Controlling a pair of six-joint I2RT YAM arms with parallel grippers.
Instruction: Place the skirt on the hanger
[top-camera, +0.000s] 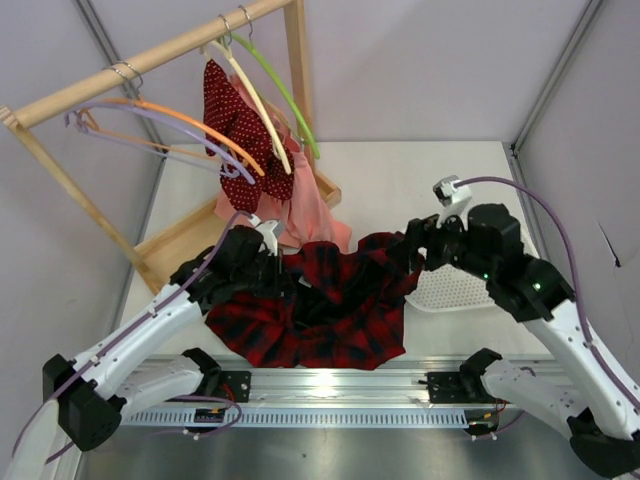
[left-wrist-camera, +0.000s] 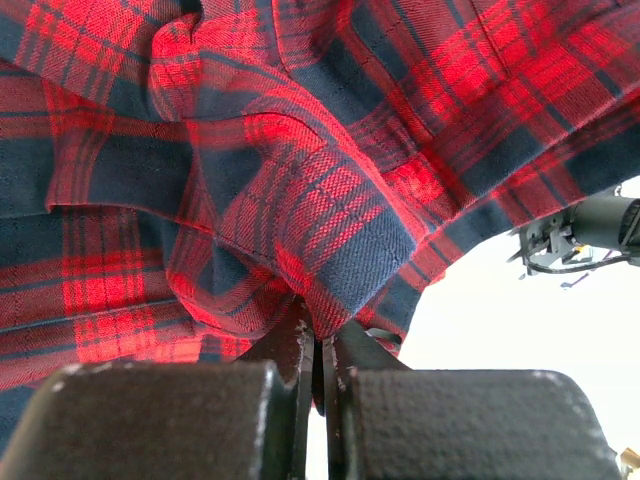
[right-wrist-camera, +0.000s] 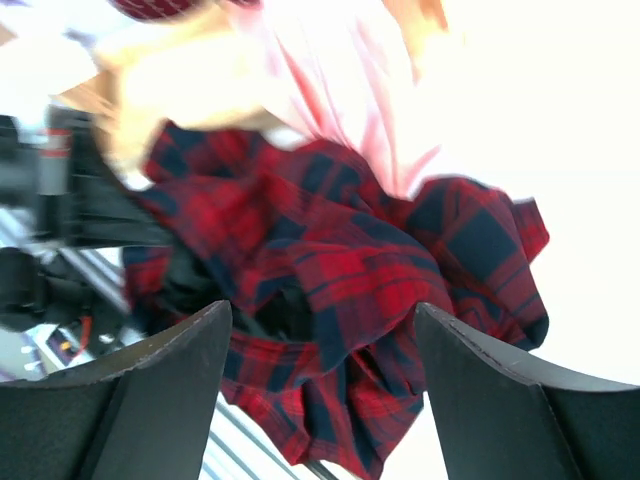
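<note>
The red and navy plaid skirt lies bunched on the table between the arms. My left gripper is at its left part, shut on a fold of the skirt, with the cloth pinched between the fingers. My right gripper is open just above the skirt's right edge; the skirt lies beyond its wide-apart fingers without being gripped. The lavender hanger hangs on the wooden rack at the back left, apart from both grippers.
A wooden rack holds an orange hanger, cream hanger, green hanger, a red dotted garment and a pink garment. A white mesh item lies under the right arm. A metal rail runs along the near edge.
</note>
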